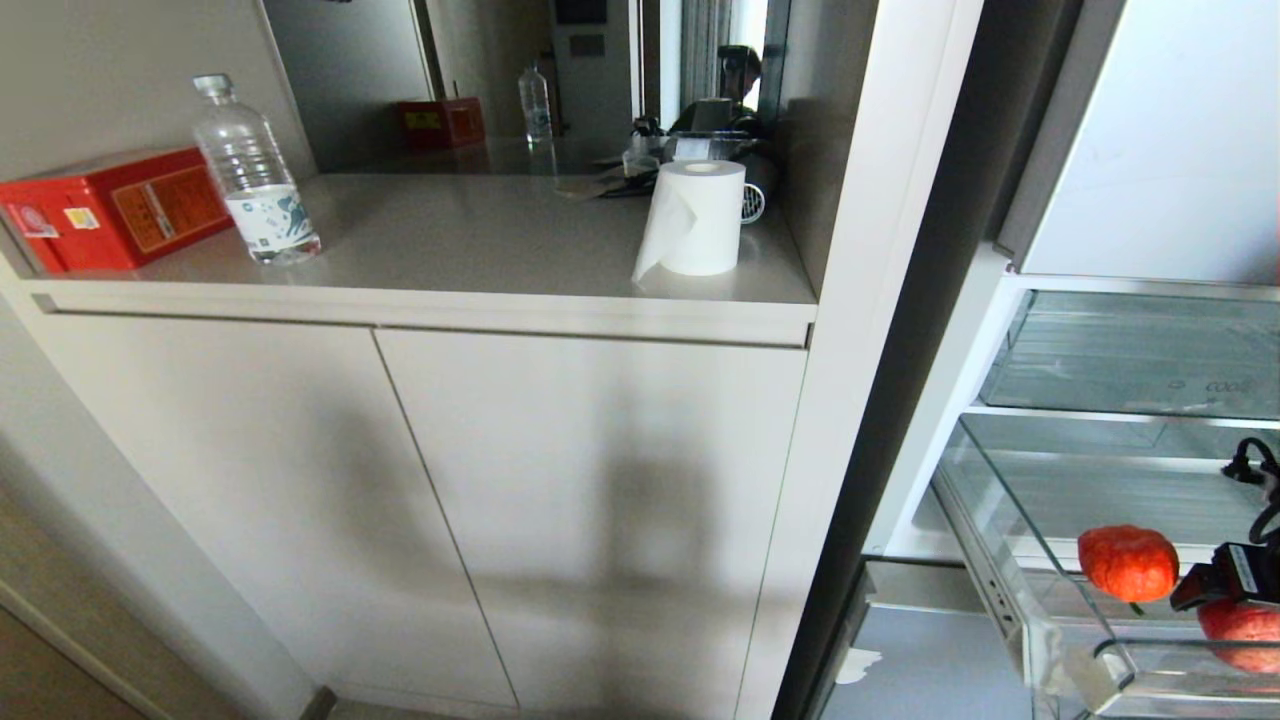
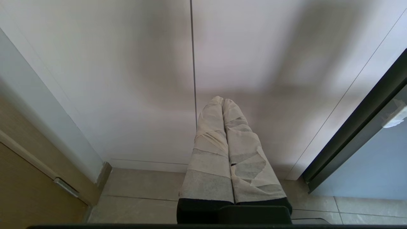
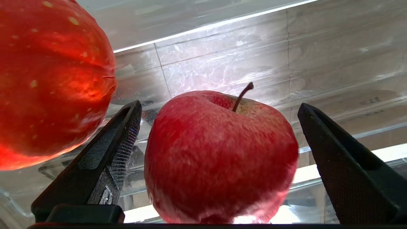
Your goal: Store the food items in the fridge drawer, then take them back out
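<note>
Right pincer (image 3: 219,108) spread wide inside the drawer (image 1: 1040,610), gripping nothing. Between its two black fingers (image 3: 120,140), an apple (image 3: 222,156), red, stem up, not touching either finger so far as could be seen: a gap on the one side, a wider gap on the other. Just beyond the finger nearer the fridge's edge, a ribbed orange-red pumpkin (image 3: 54,82), close beside that finger, contact impossible to judge. In the head view, only a black part of the right pincer (image 1: 1235,580) seen at the frame's edge, with the apple (image 1: 1240,630) just below it and the pumpkin (image 1: 1128,562) just to its left, both lying in the pulled-out clear drawer. Above the pincer there, a clear bin (image 1: 1140,350) with small lettering. Well off to the pincer's left, a desk (image 1: 480,250) carrying a paper roll (image 1: 697,218), a bottle (image 1: 255,175) and a red box (image 1: 110,208). Left pincer (image 2: 222,103) closed, its tape-wrapped fingers (image 2: 210,143) pressed together, empty, hanging low before a cabinet door (image 2: 127,79) with floor tiles (image 2: 143,197) beneath.
</note>
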Robot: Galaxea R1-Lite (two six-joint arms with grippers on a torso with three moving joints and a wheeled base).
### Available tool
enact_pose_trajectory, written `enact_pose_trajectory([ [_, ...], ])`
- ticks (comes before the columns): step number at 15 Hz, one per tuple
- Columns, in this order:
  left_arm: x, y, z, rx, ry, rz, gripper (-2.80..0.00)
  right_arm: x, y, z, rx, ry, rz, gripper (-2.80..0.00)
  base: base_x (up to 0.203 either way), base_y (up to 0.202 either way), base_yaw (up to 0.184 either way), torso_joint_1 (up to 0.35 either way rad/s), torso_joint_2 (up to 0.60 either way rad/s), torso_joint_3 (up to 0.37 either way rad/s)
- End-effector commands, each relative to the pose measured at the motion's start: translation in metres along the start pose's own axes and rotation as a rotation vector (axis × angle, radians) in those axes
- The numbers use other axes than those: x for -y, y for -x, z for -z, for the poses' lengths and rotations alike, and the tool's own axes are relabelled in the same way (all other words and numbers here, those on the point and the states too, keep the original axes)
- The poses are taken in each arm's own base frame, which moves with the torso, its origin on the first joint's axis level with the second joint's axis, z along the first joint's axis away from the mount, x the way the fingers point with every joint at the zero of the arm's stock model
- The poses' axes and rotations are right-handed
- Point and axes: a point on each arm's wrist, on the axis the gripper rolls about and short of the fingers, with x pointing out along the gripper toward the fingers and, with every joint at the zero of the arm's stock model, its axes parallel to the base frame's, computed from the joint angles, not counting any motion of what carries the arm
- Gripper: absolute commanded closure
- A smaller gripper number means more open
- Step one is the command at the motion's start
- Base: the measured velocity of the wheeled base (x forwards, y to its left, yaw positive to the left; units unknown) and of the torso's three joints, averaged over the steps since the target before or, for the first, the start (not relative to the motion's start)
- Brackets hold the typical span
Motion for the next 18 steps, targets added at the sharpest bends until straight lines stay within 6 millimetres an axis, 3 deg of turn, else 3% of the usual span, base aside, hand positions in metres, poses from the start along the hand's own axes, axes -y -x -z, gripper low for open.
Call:
enact_pose_trajectory([
  [1, 0.0, 0.0, 0.0, -0.002, 0.0, 0.0, 0.0, -0.001, 0.004, 0.001, 0.007, 0.006, 0.0, -2.8, 0.0, 0.0, 0.0, 0.0, 0.0, 0.0],
  [2, 0.0, 0.0, 0.0, 0.0, 0.0, 0.0, 0.0, -0.001, 0.003, 0.001, 0.005, 0.005, 0.0, 0.0, 0.0, 0.0, 0.0, 0.0, 0.0, 0.0],
  [9, 0.0, 0.0, 0.0, 0.0, 0.0, 0.0, 0.0, 0.0, 0.007, -0.002, 0.029, -0.001, -0.001, 0.0, 0.0, 0.0, 0.0, 0.0, 0.0, 0.0],
  [14, 0.0, 0.0, 0.0, -0.001, 0.0, 0.0, 0.0, 0.002, 0.028, -0.014, 0.188, -0.028, 0.0, 0.0, 0.0, 0.0, 0.0, 0.0, 0.0, 0.0],
  [18, 0.0, 0.0, 0.0, 0.0, 0.0, 0.0, 0.0, 0.0, 0.063, -0.003, 0.28, -0.036, 0.011, 0.0, 0.0, 0.0, 0.0, 0.0, 0.0, 0.0],
])
